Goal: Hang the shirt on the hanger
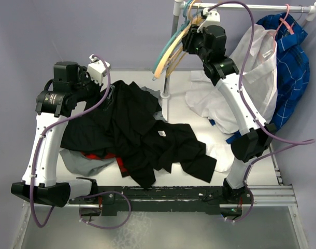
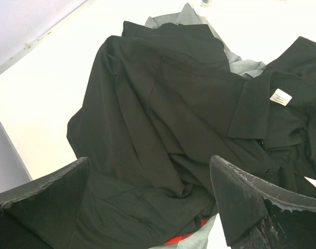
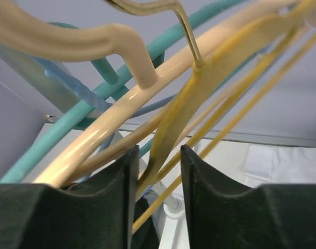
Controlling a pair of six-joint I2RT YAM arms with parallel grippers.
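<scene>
Our right hand (image 3: 159,155) is reaching up to the rail (image 1: 261,7) over the far edge of the surface (image 2: 39,104). Its two fingers are standing narrow on either side of one arm of the yellow-orange hanger (image 3: 220,57). The wrist view is showing that arm running through the gap, but we cannot tell whether the pads are actually pressing on it. The hanger is hanging by its hook, crowded in among a teal hanger (image 3: 65,124) and a broader pale peach hanger (image 3: 96,140).

Our left hand (image 2: 149,161) is hovering with its fingers spread wide and holding nothing, above the left part of the shirt (image 1: 142,135). The black shirt is lying crumpled across the middle of the surface and spilling toward the near edge. Its collar and white label (image 2: 281,97) are turned up. A grey garment (image 1: 80,161) with a flash of red is peeking out beneath it near the left edge.

We are judging that the first step is in hand: taking the hanger off the rail, with the shirt not yet picked up. The next move is calling for a firm pinch on the yellow arm alone. After that comes a lift that unhooks it without dragging the teal or peach neighbours along. The left hand is then needing the collar or a shoulder of the shirt.
</scene>
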